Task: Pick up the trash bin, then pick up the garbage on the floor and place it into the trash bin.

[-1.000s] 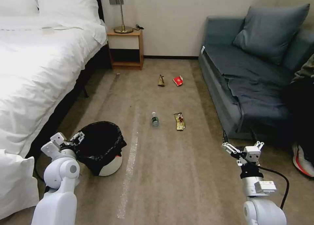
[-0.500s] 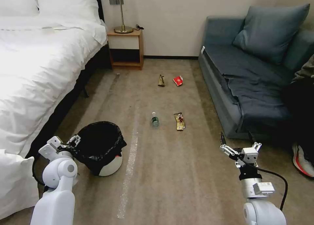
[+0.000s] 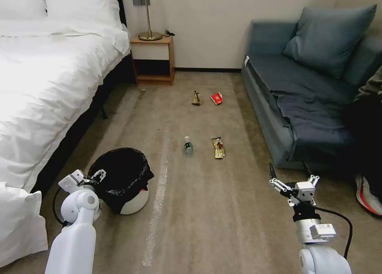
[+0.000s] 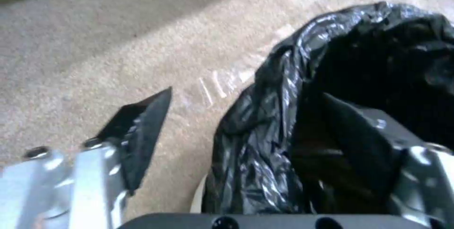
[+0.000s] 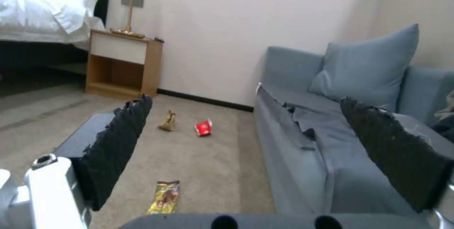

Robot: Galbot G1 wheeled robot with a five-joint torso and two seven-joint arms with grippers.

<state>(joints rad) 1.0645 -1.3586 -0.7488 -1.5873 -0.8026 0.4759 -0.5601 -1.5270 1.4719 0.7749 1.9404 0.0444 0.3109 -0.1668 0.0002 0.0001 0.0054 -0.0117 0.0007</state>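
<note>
Pincers first: the left pincer [image 3: 90, 178] sits low at the near left, its fingers spread across the near-left rim of the trash bin [image 3: 121, 178]. In the left wrist view one black finger [image 4: 142, 133] hangs outside over the carpet while the other finger reaches inside the black liner, so the rim lies between them; whether either pad touches the plastic I cannot tell. The white left forearm rises from the near edge and bends at the wrist toward the bin. The right pincer [image 3: 292, 180] is held at the near right, close to the sofa's corner, spread wide on nothing, its serrated black fingers [image 5: 118, 144] pointing toward the far wall.

Beige carpet [image 3: 207, 210] covers the floor, with a pale strip running from near to far beside the bin. A bed with white linen [image 3: 47, 87] fills the left side, a wooden nightstand [image 3: 153, 59] with a brass lamp stands at the far wall, and a blue-grey sofa [image 3: 302, 98] with a cushion lines the right.

The trash bin is small, round and white, its crinkled black bag folded over the rim, standing on the carpet beside the bed. Farther out lie the clear bottle [image 3: 188, 145] with a green label and, just right of it, the yellow-brown wrapper [image 3: 218, 147]; well beyond, the brown paper piece [image 3: 196, 98] and the red-and-white packet [image 3: 216, 98] lie side by side.
</note>
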